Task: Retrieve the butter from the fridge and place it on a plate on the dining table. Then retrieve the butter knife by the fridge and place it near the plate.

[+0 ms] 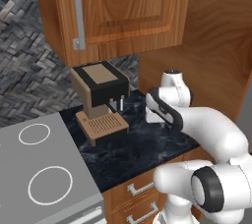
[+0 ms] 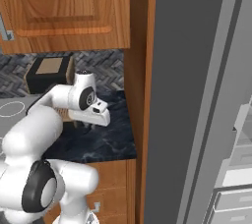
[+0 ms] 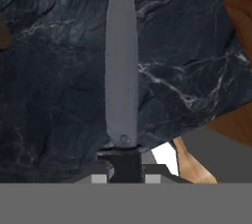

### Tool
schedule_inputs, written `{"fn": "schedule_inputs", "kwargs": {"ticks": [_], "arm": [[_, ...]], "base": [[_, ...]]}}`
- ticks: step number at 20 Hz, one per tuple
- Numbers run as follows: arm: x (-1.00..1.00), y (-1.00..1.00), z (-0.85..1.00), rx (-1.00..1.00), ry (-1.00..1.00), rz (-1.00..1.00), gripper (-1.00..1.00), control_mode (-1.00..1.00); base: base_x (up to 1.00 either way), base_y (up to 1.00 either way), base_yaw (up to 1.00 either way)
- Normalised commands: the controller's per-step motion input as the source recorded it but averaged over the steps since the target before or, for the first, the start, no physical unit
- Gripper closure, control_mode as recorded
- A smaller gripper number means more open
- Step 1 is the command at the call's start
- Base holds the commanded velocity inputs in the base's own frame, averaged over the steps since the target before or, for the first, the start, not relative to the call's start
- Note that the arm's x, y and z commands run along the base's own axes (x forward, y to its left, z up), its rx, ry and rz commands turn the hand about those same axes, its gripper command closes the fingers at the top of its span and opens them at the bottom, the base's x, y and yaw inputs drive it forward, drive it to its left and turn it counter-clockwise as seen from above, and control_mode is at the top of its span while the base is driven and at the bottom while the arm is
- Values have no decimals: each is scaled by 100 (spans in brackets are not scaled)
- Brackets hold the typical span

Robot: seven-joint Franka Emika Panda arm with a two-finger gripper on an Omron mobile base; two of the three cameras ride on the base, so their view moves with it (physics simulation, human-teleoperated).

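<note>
Looks like we're on the 2nd half of the task, the knife bit. Hand view: butter knife [image 3: 121, 78] runs straight up the middle of the frame, dark handle at the bottom pinched between the closed gripper [image 3: 125, 178] jaws, blade over the black counter [image 3: 54, 80]. In the right base view the fridge [image 2: 197, 95] fills the right side. Next, imo: lift clear, then haul it to the dining table and set it near the plate w/o tipping it.

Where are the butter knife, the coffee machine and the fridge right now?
butter knife [image 3: 121, 70]: hand view, middle of the grey blade.
coffee machine [image 1: 101, 101]: left base view, its dark front body.
fridge [image 2: 187, 95]: right base view, the grey door face.
</note>
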Motion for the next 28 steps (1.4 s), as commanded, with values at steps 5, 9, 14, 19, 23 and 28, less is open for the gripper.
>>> {"fn": "schedule_inputs", "kwargs": {"ticks": [5, 9, 14, 19, 23, 28], "arm": [[-30, 18, 39, 0, 0, -2, 100, -100], [-33, 8, 13, 0, -1, 0, 100, -100], [-55, 0, 1, 0, -4, 0, 100, -100], [-61, 0, 18, 0, 0, 0, 100, -100], [-13, 0, 7, -1, 8, 0, 100, -100], [0, 0, 0, 0, 0, 0, 100, -100]], "base": [[0, 0, 0], [0, 0, 0], [0, 0, 0], [0, 0, 0], [0, 0, 0], [0, 0, 0]]}}
